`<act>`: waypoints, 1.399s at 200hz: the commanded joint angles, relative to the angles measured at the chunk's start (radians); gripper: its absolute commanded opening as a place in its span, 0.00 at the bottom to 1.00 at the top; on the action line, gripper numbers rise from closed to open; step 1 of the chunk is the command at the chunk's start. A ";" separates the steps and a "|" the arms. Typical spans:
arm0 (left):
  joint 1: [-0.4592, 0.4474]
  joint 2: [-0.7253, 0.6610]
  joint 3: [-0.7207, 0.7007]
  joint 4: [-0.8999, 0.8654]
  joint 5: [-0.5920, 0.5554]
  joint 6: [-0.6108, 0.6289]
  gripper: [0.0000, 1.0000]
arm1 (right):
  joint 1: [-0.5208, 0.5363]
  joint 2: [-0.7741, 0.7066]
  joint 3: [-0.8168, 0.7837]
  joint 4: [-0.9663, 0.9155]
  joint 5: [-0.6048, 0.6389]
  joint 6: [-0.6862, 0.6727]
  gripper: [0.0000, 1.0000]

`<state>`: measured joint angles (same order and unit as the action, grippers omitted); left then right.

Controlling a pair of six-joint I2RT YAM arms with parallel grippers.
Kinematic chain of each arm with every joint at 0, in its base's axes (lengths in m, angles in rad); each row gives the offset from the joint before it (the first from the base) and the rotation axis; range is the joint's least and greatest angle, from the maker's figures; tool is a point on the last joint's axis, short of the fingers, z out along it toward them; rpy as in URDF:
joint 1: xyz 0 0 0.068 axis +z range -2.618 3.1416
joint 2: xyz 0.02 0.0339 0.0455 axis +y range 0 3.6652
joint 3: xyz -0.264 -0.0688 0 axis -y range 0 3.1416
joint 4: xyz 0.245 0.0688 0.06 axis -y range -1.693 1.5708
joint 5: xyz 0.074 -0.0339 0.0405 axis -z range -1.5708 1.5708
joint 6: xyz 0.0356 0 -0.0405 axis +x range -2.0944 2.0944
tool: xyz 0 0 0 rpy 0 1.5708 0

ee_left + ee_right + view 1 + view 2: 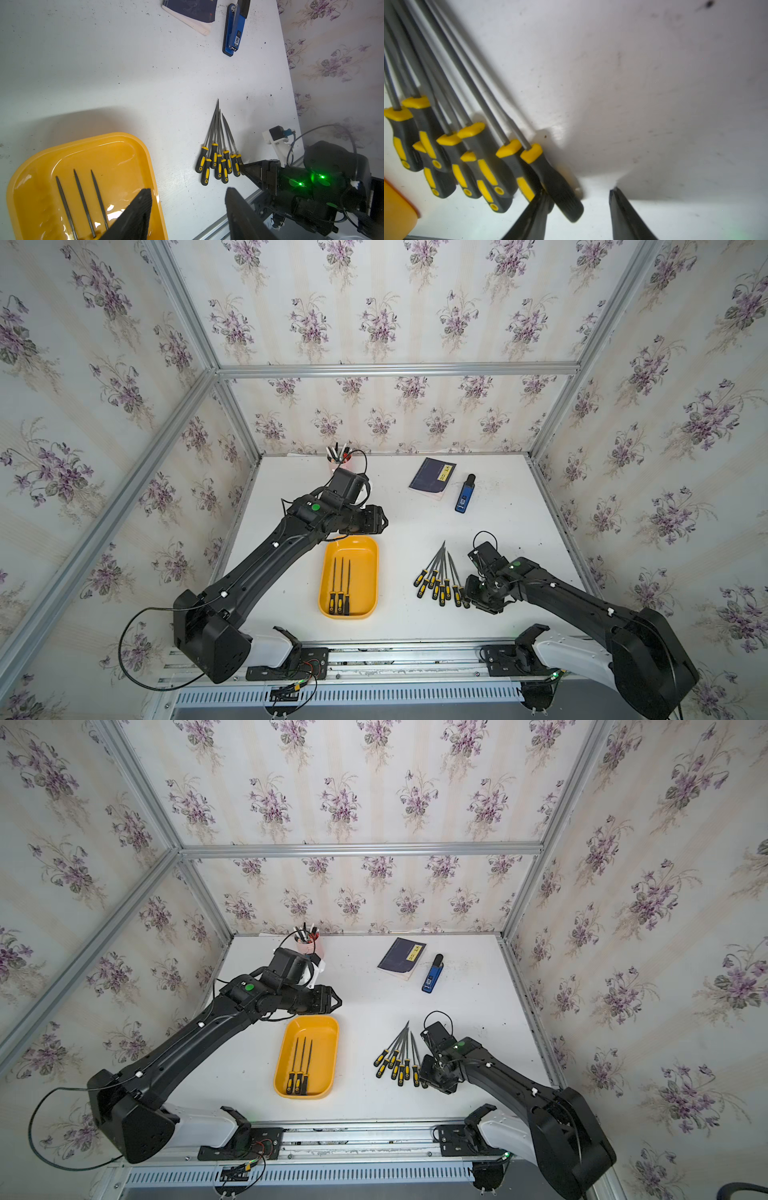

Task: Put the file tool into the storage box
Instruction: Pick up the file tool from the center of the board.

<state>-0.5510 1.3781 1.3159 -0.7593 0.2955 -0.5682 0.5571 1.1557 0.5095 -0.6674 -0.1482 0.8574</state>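
Only its wrist view shows the right gripper (577,190) spread astride the end file (550,176) (left gripper (188,189) likewise released).

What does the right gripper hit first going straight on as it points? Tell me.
Probably the outermost file's black handle, lying between the open fingertips of the right gripper, close to one finger; the white table is right beneath. Depth is unclear.

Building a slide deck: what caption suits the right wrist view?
Right gripper, jaws open, straddling the outermost file's handle; other files fanned alongside on the white table.
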 commanded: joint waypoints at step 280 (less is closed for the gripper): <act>0.071 0.028 -0.017 0.343 0.442 -0.156 0.63 | 0.093 -0.265 0.227 0.329 -0.224 -0.068 0.00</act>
<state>-0.4812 1.3930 1.3003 -0.5877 0.5781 -0.6395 0.6014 0.9150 0.7284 -0.5068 -0.2722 0.7532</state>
